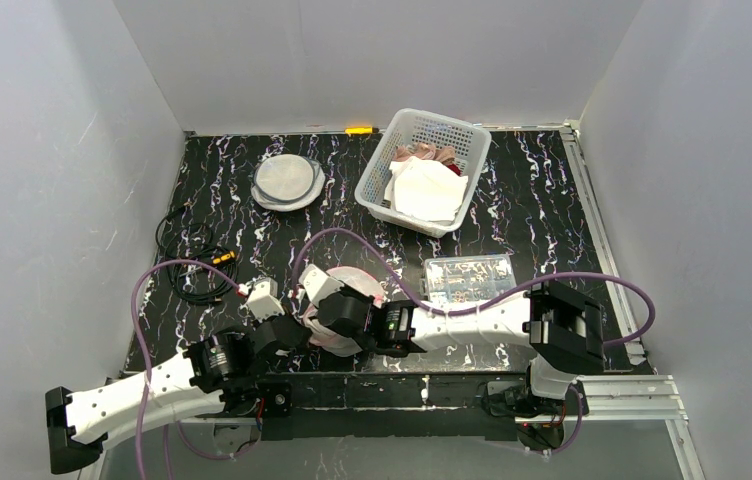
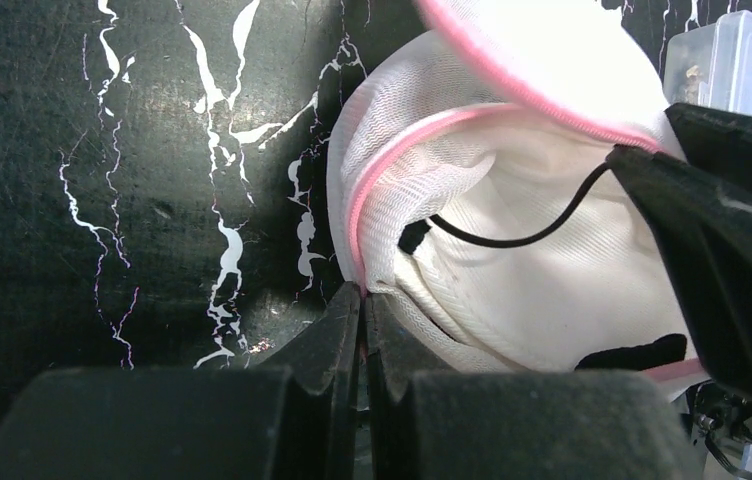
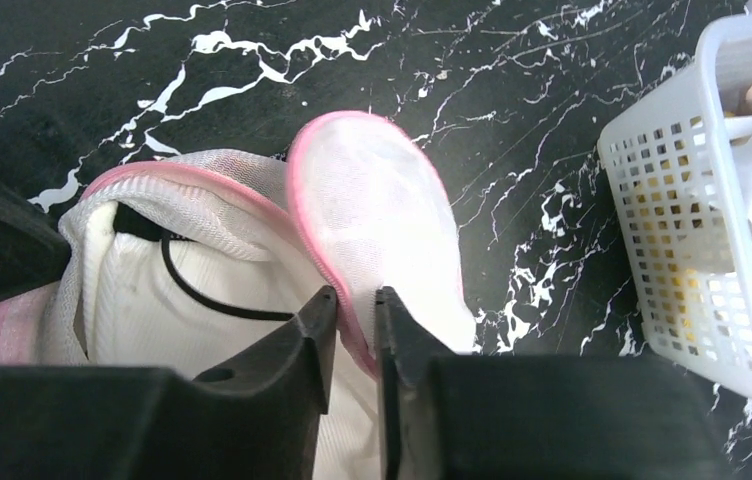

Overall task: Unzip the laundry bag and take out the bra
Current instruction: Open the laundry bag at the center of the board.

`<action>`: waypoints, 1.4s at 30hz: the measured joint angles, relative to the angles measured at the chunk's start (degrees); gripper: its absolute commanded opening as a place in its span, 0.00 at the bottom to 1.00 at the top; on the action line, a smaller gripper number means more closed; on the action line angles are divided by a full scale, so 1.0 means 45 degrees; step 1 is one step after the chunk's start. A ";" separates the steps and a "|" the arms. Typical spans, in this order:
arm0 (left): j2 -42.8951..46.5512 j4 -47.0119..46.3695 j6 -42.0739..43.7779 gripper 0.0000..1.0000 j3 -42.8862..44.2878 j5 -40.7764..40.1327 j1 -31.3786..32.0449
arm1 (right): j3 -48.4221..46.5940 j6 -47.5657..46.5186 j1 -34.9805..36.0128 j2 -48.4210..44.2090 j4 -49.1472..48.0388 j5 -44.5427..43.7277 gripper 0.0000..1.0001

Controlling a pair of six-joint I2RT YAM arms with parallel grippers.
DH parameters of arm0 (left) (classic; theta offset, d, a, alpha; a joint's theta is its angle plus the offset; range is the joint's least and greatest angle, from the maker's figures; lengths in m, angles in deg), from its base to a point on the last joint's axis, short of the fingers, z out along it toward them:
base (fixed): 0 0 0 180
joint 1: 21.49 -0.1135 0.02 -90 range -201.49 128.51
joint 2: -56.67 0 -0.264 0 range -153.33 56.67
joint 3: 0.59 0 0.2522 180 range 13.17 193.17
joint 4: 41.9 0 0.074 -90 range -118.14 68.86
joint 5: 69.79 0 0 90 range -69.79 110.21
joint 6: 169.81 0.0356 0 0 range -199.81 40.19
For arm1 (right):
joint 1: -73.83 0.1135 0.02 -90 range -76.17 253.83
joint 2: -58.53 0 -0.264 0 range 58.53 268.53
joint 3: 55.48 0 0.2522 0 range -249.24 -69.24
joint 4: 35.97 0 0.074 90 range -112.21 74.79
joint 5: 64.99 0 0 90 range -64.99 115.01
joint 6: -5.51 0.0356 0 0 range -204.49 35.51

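The laundry bag (image 2: pixel 402 180) is white mesh with a pink zipper rim and lies unzipped on the black marble table, between the two arms in the top view (image 1: pixel 352 277). Its round flap (image 3: pixel 382 210) stands up and open. Inside lies the bra (image 2: pixel 552 290), white ribbed fabric with a thin black strap (image 3: pixel 202 295). My left gripper (image 2: pixel 363 292) is shut on the bag's pink rim at the left side of the opening. My right gripper (image 3: pixel 355 295) is closing its jaws on the pink edge of the raised flap.
A white plastic basket (image 1: pixel 472 150) with cloths stands at the back right, close on the right in the right wrist view (image 3: pixel 652 200). A clear lidded box (image 1: pixel 467 278) sits right of the bag. A second round mesh bag (image 1: pixel 287 182) lies at the back and a coiled black cable (image 1: pixel 197 265) at the left.
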 measured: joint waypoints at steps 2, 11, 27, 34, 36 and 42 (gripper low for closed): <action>0.0000 0.0034 -0.0024 0.00 0.0000 -0.0005 0.0000 | 0.0000 0.0029 -0.0010 -0.0005 0.0097 -0.0053 0.18; -0.0063 0.0083 -0.0170 0.00 0.0000 -0.0160 0.0000 | 0.0656 0.0510 -0.0073 -0.1506 0.0097 -0.0379 0.01; 0.0287 -0.1015 0.0942 0.00 0.2429 -0.2929 0.0000 | 0.3857 0.3861 -0.3424 -0.7504 -0.3638 0.2467 0.01; -0.0835 -0.2079 0.2370 0.00 0.3993 -0.4022 0.0000 | 0.3249 0.3643 -0.3555 -0.7839 -0.4595 0.3288 0.01; -0.0782 -0.2259 0.2181 0.00 0.3400 -0.4080 0.0000 | 0.4561 0.3949 -0.3565 -0.8587 -0.5430 0.3138 0.01; -0.0500 -0.2356 0.1088 0.00 0.0238 -0.3808 0.0010 | 0.9544 0.5071 -0.3589 -1.0574 -0.6921 0.2380 0.01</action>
